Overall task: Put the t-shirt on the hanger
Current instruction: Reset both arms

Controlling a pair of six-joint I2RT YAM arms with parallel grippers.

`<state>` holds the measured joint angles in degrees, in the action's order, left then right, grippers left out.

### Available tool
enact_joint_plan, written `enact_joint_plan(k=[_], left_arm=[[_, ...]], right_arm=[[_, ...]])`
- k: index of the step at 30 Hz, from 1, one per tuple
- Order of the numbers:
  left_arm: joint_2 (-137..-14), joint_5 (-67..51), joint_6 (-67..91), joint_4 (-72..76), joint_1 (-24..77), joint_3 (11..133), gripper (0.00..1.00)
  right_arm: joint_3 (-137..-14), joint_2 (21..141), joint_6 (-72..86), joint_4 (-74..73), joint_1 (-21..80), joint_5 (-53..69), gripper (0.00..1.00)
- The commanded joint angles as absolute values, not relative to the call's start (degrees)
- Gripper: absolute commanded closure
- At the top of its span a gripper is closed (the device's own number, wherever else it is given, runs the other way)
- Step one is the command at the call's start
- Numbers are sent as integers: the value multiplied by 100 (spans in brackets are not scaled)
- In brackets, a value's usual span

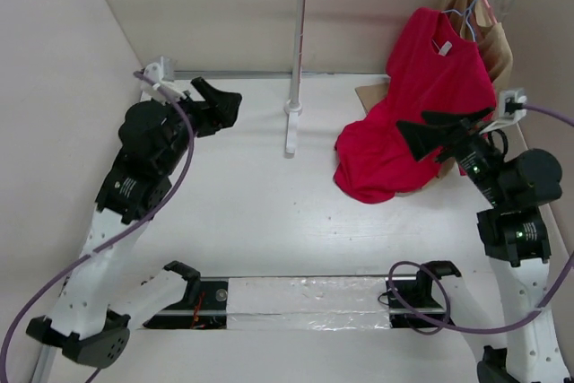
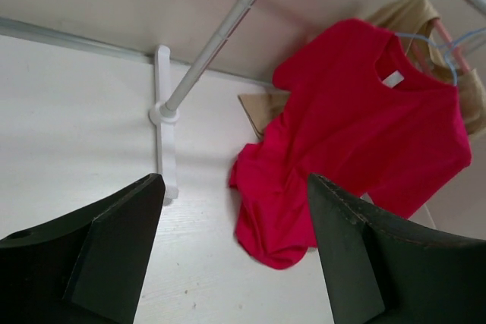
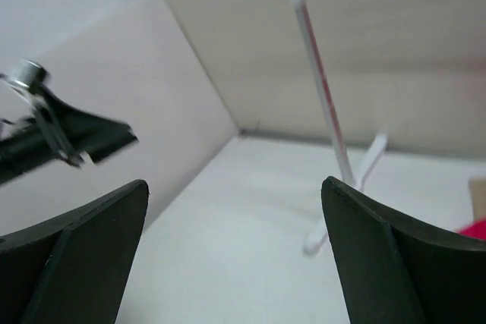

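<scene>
The red t-shirt (image 1: 421, 96) hangs at the right end of the rack, its lower part bunched on the table. In the left wrist view the t-shirt (image 2: 357, 134) shows its white neck label (image 2: 392, 79), with the pale blue hanger (image 2: 442, 49) wire rising from the collar. The hanger hook (image 1: 468, 17) sits near the rail. My left gripper (image 1: 220, 100) is open and empty at the far left, well away from the shirt (image 2: 235, 187). My right gripper (image 1: 413, 121) is open and empty over the shirt's lower part (image 3: 234, 187); a sliver of red (image 3: 474, 227) shows at the edge.
A white clothes rack (image 1: 296, 51) stands at the back with its foot (image 1: 291, 127) on the table. A beige garment (image 1: 493, 38) on a pinkish hanger hangs behind the shirt. Cardboard (image 1: 369, 96) lies under the shirt. Walls close the left and back sides.
</scene>
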<state>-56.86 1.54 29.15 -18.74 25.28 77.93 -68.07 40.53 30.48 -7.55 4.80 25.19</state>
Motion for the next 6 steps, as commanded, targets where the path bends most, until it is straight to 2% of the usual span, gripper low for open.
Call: enact_joint_plan(k=[1,6], left_arm=[[-5099,651,3207,-1592,2505,7349,27],[-5062,396,3427,-1485,2505,7110,25]], right_arm=[[-6119,3570,3112,-1579,667,2488,0],[-6283,3621,2927,-1846,668,2522,0]])
